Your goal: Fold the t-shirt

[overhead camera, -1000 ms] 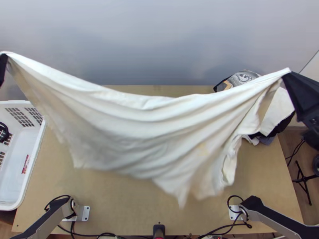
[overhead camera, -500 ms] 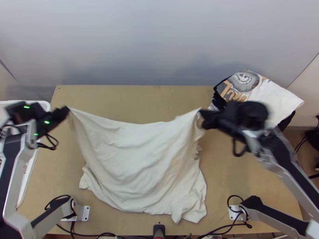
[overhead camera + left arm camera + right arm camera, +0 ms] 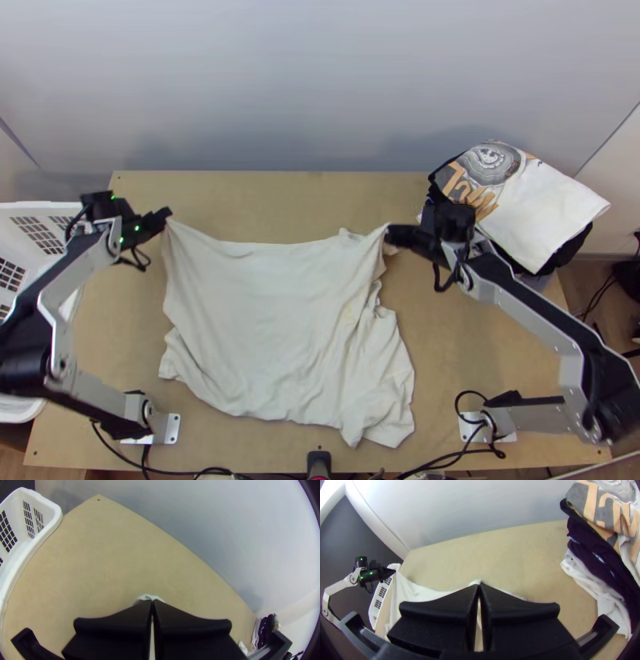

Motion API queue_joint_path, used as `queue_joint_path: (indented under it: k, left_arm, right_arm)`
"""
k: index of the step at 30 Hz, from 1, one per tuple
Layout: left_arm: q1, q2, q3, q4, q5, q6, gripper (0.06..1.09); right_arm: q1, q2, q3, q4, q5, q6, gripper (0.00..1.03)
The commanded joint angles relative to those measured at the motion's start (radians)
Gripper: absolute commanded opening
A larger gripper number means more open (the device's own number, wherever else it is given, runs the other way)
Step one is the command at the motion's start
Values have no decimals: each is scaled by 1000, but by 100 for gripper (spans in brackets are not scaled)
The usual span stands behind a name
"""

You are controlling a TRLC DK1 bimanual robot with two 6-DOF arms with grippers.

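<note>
With our left gripper (image 3: 166, 216) we are pinching one far corner of the t-shirt (image 3: 264, 320); it is lying spread, creased, across the table (image 3: 480, 360), and our right gripper (image 3: 389, 234) is clamping the other far corner.

The cream t-shirt (image 3: 264, 320) lies rumpled on the table (image 3: 496, 384), far corners raised.

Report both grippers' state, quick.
Left gripper: closed, holding a far corner of the cream T-shirt.
Right gripper: closed, holding the shirt's other far corner.
</note>
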Motion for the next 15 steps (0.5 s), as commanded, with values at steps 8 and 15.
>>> queue_joint_path:
  k: [8, 15]
  left_arm:
    - [-1, 412, 400, 14, -119, 1, 9]
    - [-7, 513, 515, -1, -137, 30, 9]
  right_arm:
    - [-110, 299, 300, 67, 95, 7, 3]
    - [-122, 411, 408, 68, 154, 8, 3]
